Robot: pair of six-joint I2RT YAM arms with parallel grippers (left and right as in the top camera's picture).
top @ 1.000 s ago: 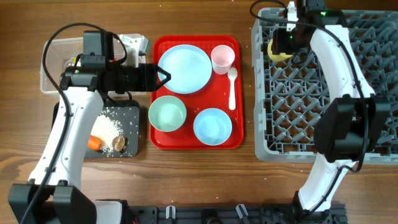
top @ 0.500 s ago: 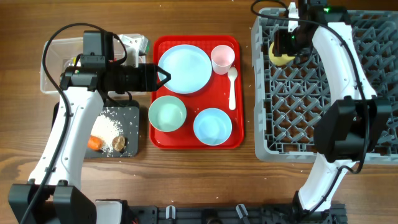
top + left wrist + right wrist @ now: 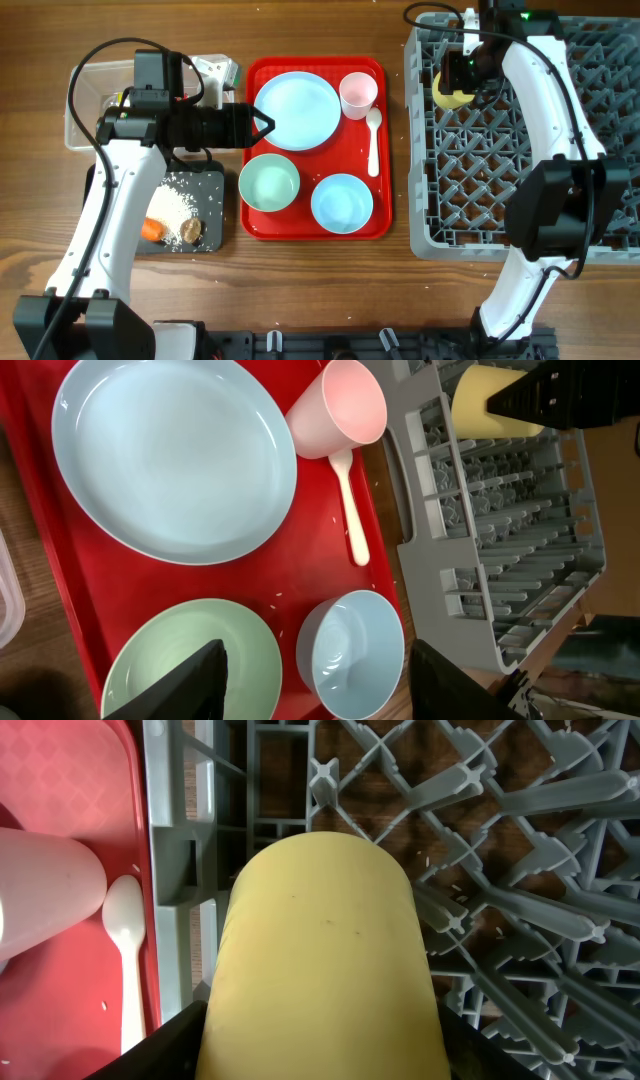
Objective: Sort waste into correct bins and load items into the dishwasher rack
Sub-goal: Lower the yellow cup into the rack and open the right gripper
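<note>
My right gripper (image 3: 453, 84) is shut on the small yellow cup (image 3: 449, 94) (image 3: 320, 950), holding it over the far left corner of the grey dishwasher rack (image 3: 520, 215). My left gripper (image 3: 264, 125) (image 3: 315, 685) hangs open and empty over the left side of the red tray (image 3: 384, 228). On the tray lie a light blue plate (image 3: 296, 110) (image 3: 175, 455), a pink cup (image 3: 358, 94), a white spoon (image 3: 373, 140), a pale green bowl (image 3: 269, 183) and a light blue bowl (image 3: 341, 202).
A clear bin (image 3: 84, 92) stands at the far left, partly hidden by my left arm. The black bin (image 3: 213, 205) in front of it holds white grains, an orange carrot (image 3: 152, 229) and a brown lump (image 3: 192, 231).
The yellow cup in my right gripper has shifted slightly toward the near side over the rack. The left arm has stayed still.
</note>
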